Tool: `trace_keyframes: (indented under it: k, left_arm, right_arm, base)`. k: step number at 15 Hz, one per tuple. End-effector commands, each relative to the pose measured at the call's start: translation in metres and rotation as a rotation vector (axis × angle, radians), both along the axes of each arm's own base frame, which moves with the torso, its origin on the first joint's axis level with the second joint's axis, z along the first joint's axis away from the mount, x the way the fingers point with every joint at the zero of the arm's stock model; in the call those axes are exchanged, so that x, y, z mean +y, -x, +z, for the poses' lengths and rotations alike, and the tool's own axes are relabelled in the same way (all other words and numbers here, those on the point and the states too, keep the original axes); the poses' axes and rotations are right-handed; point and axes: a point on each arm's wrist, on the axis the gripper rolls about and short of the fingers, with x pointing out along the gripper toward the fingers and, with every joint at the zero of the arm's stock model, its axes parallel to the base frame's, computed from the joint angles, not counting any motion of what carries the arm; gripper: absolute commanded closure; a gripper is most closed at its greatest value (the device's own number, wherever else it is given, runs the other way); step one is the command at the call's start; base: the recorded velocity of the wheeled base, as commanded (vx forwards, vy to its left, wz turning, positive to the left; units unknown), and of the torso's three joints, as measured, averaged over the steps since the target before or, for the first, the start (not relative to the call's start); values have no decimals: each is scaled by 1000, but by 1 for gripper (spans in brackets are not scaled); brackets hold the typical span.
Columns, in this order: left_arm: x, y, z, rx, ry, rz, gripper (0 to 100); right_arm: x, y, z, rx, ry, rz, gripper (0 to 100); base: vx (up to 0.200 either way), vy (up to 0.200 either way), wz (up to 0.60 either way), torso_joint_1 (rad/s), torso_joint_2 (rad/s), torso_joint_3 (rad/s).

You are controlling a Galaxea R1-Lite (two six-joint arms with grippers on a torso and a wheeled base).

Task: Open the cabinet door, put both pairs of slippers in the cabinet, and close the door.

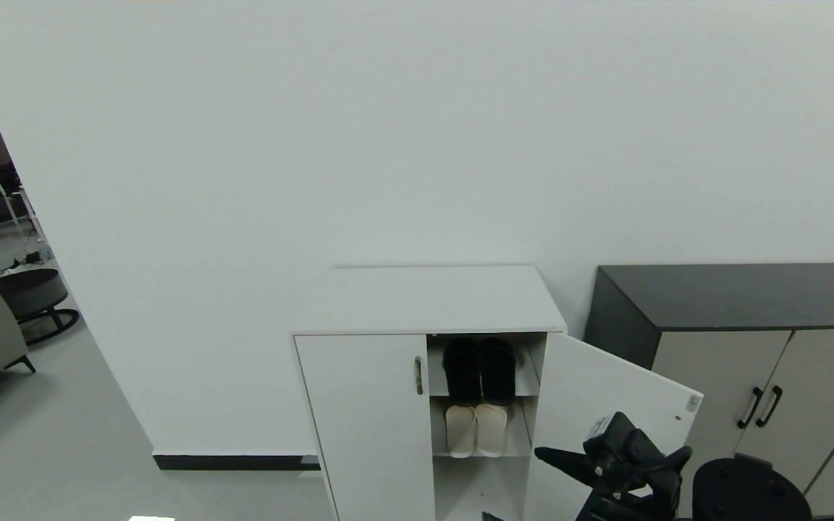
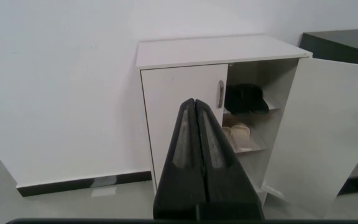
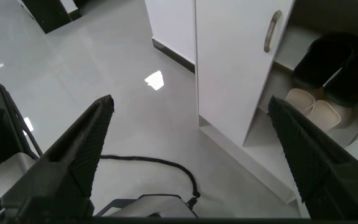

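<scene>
Two black slippers above two white slippers; one cabinet door open.

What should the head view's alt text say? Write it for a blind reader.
A white cabinet stands against a wall, right door swung open, left door shut; black slippers sit on its upper shelf, cream slippers on the shelf below. The open right gripper hangs low before the open door.

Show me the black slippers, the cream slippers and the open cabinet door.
black slippers (image 1: 462,370): head view, top of one slipper.
cream slippers (image 1: 491,428): head view, top of one slipper.
open cabinet door (image 1: 605,383): head view, bare inner face.
</scene>
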Motion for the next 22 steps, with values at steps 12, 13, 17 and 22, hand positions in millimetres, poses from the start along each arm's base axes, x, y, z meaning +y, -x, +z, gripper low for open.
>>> trace_keyframes:
  k: [12,13,17,22]
  left_arm:
    - [0,0,0,1,1,0,100]
    - [0,0,0,1,1,0,100]
    - [0,0,0,1,0,0,100]
    - [0,0,0,1,1,0,100]
  right_arm:
    - [-9,-17,11,-46,-40,-85,0]
    - [-14,-28,16,-68,-55,-131,0]
    - [-63,-75,14,-128,123,-379,0]
    - [-133,-134,18,-109,155,-686,0]
  base:
    - [-17,0,0,0,0,1]
    - [0,0,0,0,0,0]
    - [0,0,0,0,0,0]
    - [0,0,0,0,0,0]
